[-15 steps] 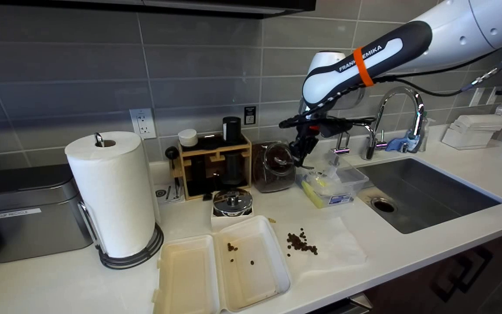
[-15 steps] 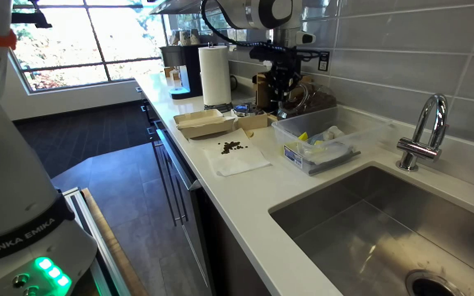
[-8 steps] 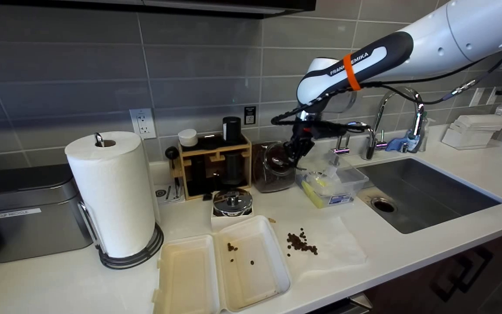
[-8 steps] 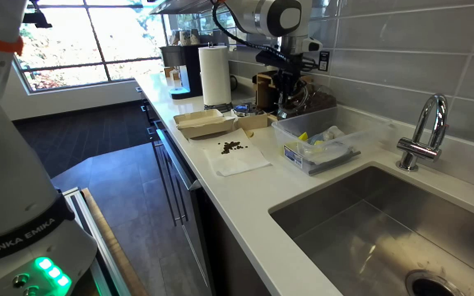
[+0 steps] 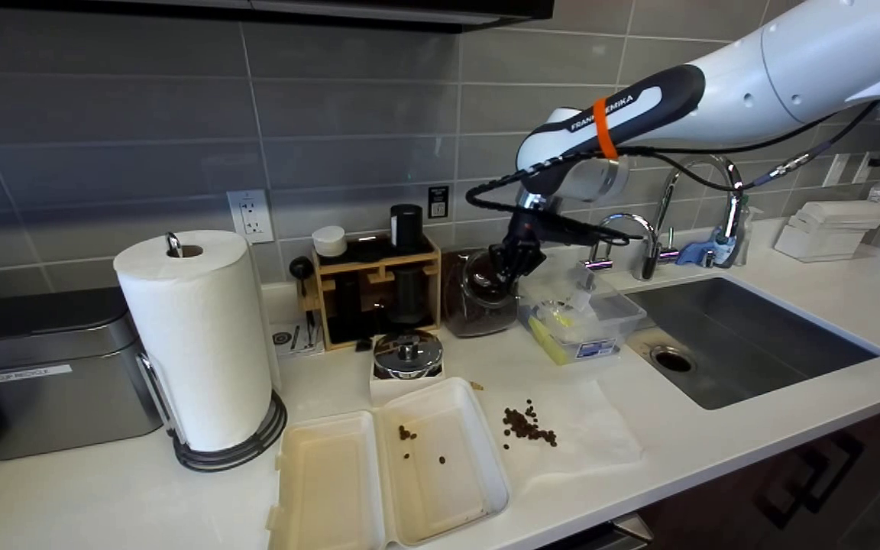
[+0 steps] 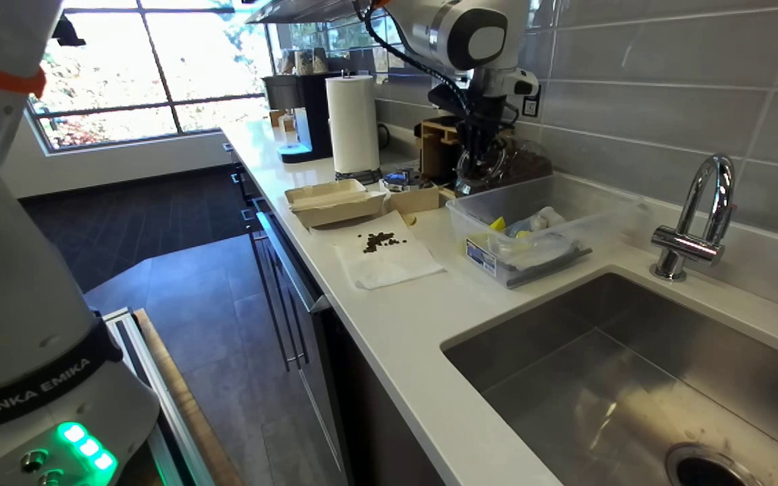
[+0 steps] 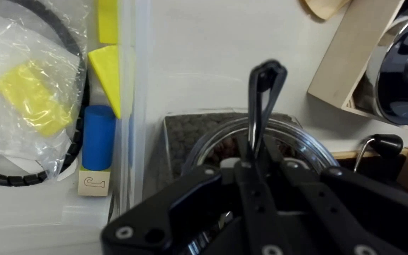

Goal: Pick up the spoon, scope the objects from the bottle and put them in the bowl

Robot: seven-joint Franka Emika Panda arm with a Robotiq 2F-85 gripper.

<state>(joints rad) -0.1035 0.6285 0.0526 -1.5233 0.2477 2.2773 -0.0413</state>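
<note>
My gripper [image 7: 255, 153] is shut on the spoon [image 7: 255, 120], whose looped handle end sticks out past the fingertips in the wrist view. The spoon's head is hidden. The fingers are at the round mouth of the bottle [image 5: 477, 319], a squat glass jar leaning against the back wall; how deep they reach I cannot tell. Dark brown objects [image 7: 187, 132] fill the jar behind its glass. The bowl [image 5: 448, 489], a white shallow dish with several brown bits in it, lies open at the front. More objects [image 5: 525, 424] lie heaped on white paper beside it.
A clear plastic bin [image 5: 616, 325] with yellow blocks and bags stands close beside the jar. On its other side are a wooden rack [image 5: 323, 305] and a chrome-lidded pot [image 5: 408, 355]. A paper towel roll [image 5: 199, 344] and the sink [image 5: 745, 336] lie further out.
My gripper has come down and in toward the jar's mouth, with the arm tilting and lowering. The spoon, visible at the mouth a second ago, is now covered by the gripper in the exterior views.
</note>
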